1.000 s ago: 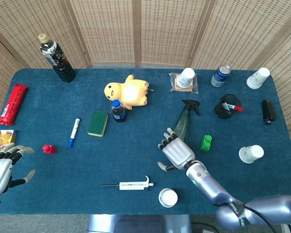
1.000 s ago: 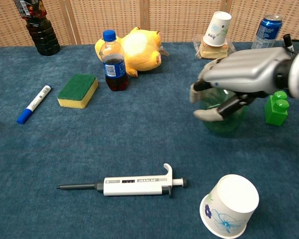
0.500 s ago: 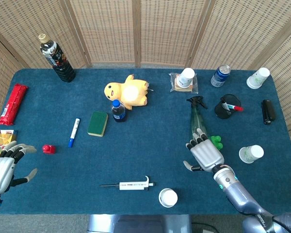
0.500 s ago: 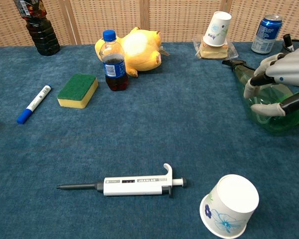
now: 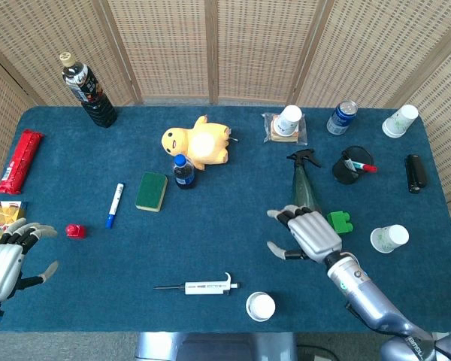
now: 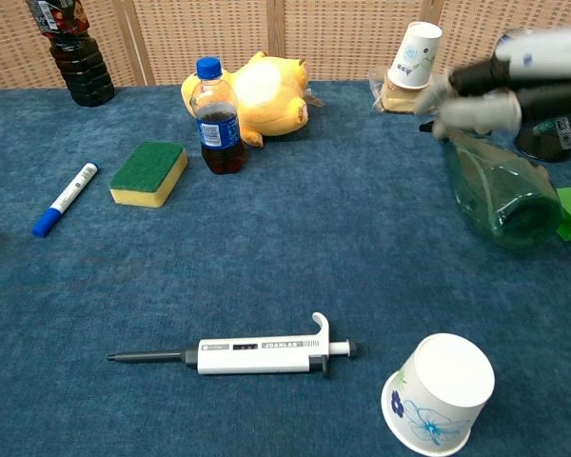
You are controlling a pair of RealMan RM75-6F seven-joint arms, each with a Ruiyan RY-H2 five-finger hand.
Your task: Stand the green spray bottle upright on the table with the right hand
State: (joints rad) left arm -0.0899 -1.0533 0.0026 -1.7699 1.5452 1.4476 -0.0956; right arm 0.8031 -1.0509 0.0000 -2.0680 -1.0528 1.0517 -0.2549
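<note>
While green spray bottle [image 6: 495, 195] lies sideways — right hand [image 5: 308, 233] hovers, fingers spread

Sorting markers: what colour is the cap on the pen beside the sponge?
Blue cap; clearest in the chest view.

green spray bottle [image 6: 495, 190], lying flat, table's right

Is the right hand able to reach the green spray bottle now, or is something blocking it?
Probably yes. The right hand hovers open just over the green spray bottle, which lies on its side; only the green block lies close, beside it.
</note>
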